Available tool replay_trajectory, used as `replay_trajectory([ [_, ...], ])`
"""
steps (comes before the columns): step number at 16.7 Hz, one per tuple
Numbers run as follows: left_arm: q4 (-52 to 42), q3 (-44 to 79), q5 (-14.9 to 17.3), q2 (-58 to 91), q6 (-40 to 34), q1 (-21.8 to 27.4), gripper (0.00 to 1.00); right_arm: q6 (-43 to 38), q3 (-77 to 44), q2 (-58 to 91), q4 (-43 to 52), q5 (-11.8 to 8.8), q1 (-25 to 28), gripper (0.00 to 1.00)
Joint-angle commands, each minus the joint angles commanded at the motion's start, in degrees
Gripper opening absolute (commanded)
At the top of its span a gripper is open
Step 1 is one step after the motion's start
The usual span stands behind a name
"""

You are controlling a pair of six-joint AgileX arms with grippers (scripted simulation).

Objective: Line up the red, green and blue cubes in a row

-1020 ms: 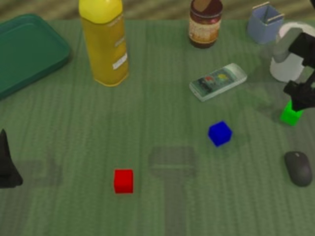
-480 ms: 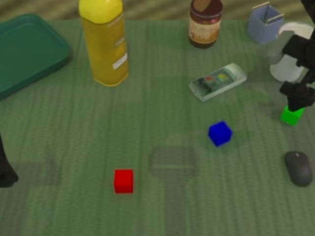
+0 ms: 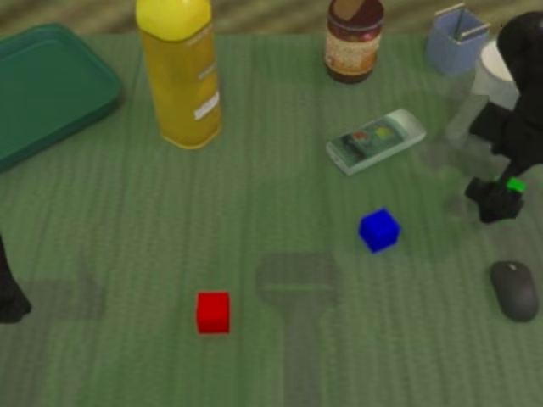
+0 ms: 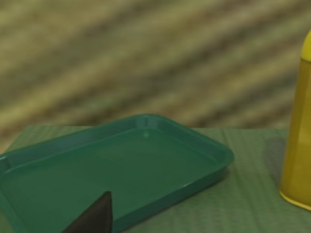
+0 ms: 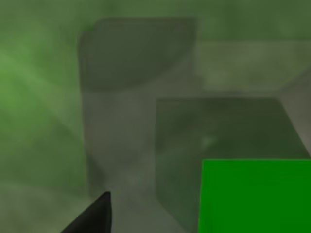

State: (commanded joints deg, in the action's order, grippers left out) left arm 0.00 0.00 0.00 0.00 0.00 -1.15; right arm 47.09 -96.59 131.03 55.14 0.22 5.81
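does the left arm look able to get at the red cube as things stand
Probably yes. The left gripper is parked at the table's left edge, and the red cube stands alone on open cloth with nothing between them; the blue cube lies farther right.

No label on the yellow bottle (image 3: 180, 72) or jar (image 3: 353, 41) is legible.
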Motion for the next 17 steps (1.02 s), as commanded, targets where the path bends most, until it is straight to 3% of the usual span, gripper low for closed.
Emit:
replay_trajectory([
  [5,0.00,0.00,0.00,0.00,0.00,0.00,1.00,0.00,1.39,0.86,-1.83,0.01,0.03,1.00],
  [17,0.00,0.00,0.00,0.00,0.00,0.00,1.00,0.00,1.39,0.86,-1.83,0.01,0.03,0.10],
])
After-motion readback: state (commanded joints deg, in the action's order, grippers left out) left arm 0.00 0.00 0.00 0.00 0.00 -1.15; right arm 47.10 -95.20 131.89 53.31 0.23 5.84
